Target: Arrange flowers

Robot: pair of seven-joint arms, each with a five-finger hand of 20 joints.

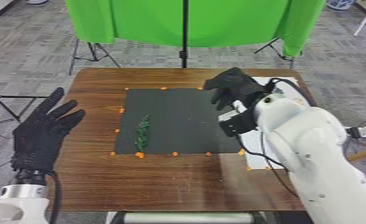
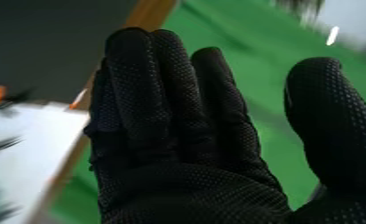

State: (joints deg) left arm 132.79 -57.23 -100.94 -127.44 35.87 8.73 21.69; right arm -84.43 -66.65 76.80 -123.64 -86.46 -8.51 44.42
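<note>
In the head view, a green leafy sprig [image 1: 143, 134] lies on the left part of the black sheet [image 1: 175, 112]. My right hand [image 1: 236, 86] is over the border between that sheet and the white sheet [image 1: 260, 150], near their far end. The right wrist view has the same hand [image 2: 175, 145] with straight fingers, the thumb held apart and nothing in its grasp. Blurred dark and greenish things lie on the white sheet [image 2: 19, 125] there; what they are I cannot tell. My left hand [image 1: 42, 135] is open and empty at the table's left edge, away from the sprig.
Small orange pieces [image 1: 139, 155] line the black sheet's border on the brown table [image 1: 162, 185]. My right forearm covers much of the white sheet. Behind the table hangs a green cloth [image 1: 135, 22], with a dark stand pole [image 1: 185, 40] before it.
</note>
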